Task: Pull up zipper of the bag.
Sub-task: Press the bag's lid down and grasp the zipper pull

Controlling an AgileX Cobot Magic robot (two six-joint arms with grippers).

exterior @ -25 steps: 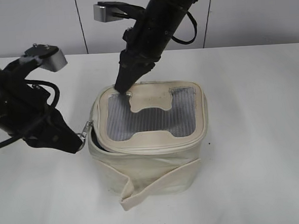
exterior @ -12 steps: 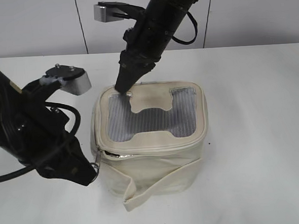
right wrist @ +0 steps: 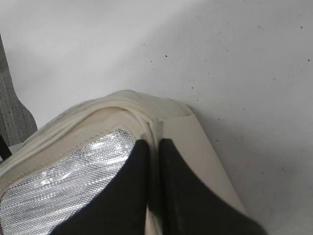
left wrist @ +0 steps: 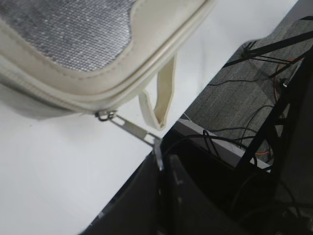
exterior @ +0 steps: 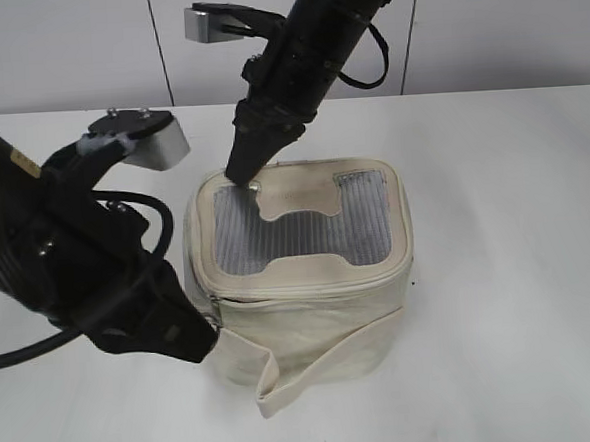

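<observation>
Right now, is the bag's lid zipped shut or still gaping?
Zipped along the left, not yet along the front, though the lid sits flush on the bag, no gap. The far side is hidden.

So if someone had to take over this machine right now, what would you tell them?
Left gripper: shut on the zipper pull, at the bag's front-left corner.
Right gripper: tips closed on the bag's rim near the back-left corner, steadying it.
Done: the left side looks zipped round to that corner.
Left: draw the pull along the front rim; how far the track runs from there can't be seen.
</observation>
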